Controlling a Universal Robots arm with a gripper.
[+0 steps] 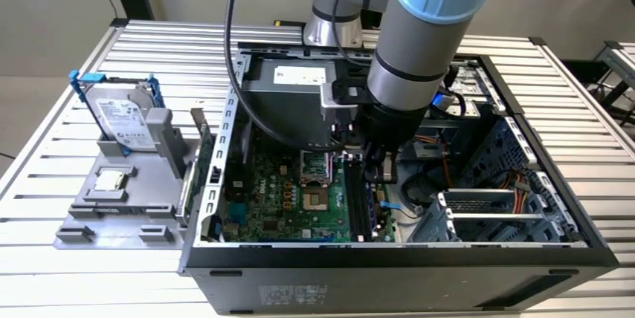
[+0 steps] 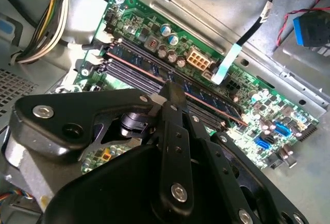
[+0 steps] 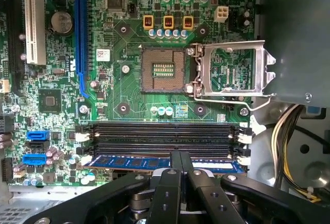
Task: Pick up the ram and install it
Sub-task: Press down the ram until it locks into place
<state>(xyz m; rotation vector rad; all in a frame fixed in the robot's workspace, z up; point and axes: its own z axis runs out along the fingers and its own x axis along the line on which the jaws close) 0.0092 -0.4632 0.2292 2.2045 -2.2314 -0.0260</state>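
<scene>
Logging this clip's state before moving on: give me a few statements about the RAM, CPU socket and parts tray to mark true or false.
1. The ram lies along a memory slot on the motherboard, with the hand at its middle. True.
2. The CPU socket holds a processor. False: it is empty, its retention frame swung open.
3. The hard drive stands in the grey tray outside the computer case. True.
4. All memory slots are filled. False: the other slots are empty.

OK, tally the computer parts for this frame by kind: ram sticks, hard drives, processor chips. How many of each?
Ram stick: 1, in a motherboard slot
Hard drive: 1, in a blue frame
Processor chip: 1, outside the case
Total: 3
</scene>
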